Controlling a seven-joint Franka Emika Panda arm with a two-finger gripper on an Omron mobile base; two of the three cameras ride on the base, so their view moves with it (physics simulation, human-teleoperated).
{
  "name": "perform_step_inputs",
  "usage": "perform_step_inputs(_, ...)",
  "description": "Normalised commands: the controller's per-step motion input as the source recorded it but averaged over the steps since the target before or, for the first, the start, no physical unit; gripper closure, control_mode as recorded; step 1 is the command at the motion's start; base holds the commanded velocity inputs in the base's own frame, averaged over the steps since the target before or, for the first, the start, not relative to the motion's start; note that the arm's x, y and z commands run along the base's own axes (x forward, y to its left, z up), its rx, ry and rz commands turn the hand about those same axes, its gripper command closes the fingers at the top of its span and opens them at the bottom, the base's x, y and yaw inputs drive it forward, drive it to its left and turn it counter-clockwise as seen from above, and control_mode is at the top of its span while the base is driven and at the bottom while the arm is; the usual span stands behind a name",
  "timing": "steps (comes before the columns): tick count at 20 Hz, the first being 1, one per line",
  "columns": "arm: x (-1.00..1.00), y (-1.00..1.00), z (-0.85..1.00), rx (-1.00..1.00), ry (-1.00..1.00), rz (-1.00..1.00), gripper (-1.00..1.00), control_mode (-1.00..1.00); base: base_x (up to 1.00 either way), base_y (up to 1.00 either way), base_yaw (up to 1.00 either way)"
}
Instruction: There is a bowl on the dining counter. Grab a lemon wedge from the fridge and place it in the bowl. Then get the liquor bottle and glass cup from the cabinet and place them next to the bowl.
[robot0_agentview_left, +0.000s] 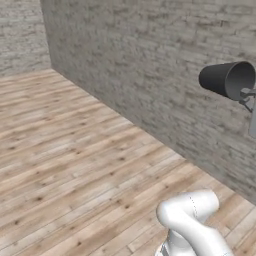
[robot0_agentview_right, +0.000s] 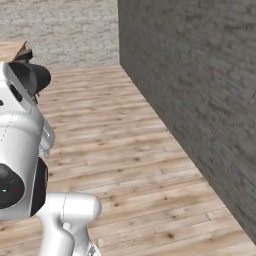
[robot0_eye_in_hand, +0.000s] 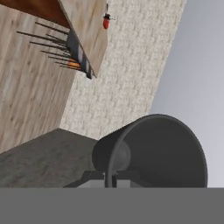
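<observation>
A brick wall (robot0_agentview_left: 150, 65) and plank floor (robot0_agentview_left: 75, 165) surround the arm. The glass cup (robot0_agentview_left: 229, 80), dark and tipped on its side, is carried high above the floor, its rim pinched by the tool (robot0_eye_in_hand: 110, 177), whose tips press together on the cup wall right at the camera. The tool is cut off at the left base view's edge. No writing can be read.

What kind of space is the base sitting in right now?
Probably an open stretch of a room, away from the kitchen units: plank wood floor, a long grey brick wall, and the gripper shut on a dark cup.
</observation>
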Motion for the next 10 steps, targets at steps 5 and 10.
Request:
perform_step_inputs(5, 0.0, 0.0, 0.0, 0.0, 0.0, 0.0, 1.0, 1.0, 1.0, -0.12, 0.09)
perform_step_inputs(10, 0.0, 0.0, 0.0, 0.0, 0.0, 0.0, 1.0, 1.0, 1.0, -0.14, 0.14)
